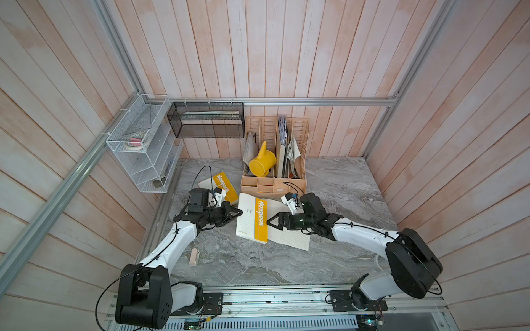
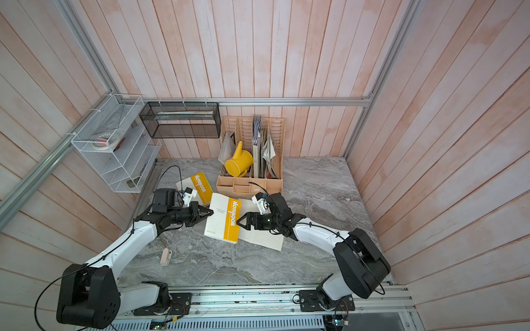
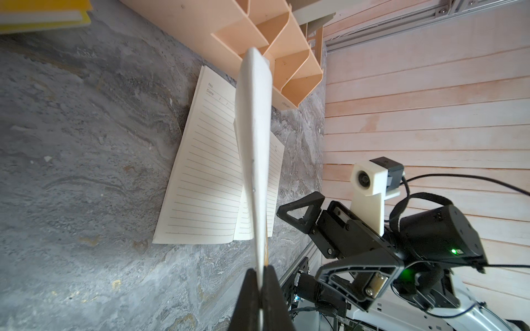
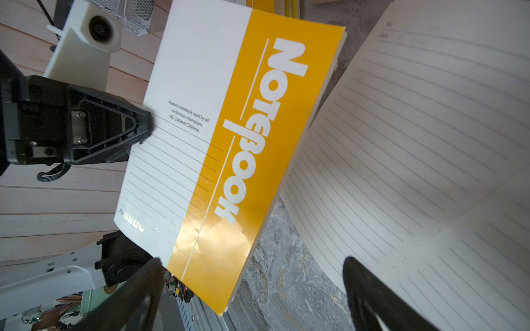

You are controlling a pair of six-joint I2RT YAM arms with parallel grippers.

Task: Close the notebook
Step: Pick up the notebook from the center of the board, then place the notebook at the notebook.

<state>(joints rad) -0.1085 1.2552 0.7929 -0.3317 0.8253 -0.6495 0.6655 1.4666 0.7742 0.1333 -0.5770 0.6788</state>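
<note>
Left end effector (image 3: 261,286) blurry, cropped, on notebook (image 3: 255,129) cover; lined page (image 3: 200,172) half-hidden

Left end effector (image 1: 241,212) tight — right end effector (image 1: 269,222) wide apart.

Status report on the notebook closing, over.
Left gripper shut on a separate closed notebook, raised. Right gripper open over the lined page.

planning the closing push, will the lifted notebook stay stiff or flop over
Likely flexes: the notebook curves where the left gripper pinches its edge. Probably light, held up by that one pinch. Its glossy cover may let a pushing finger slide.
</note>
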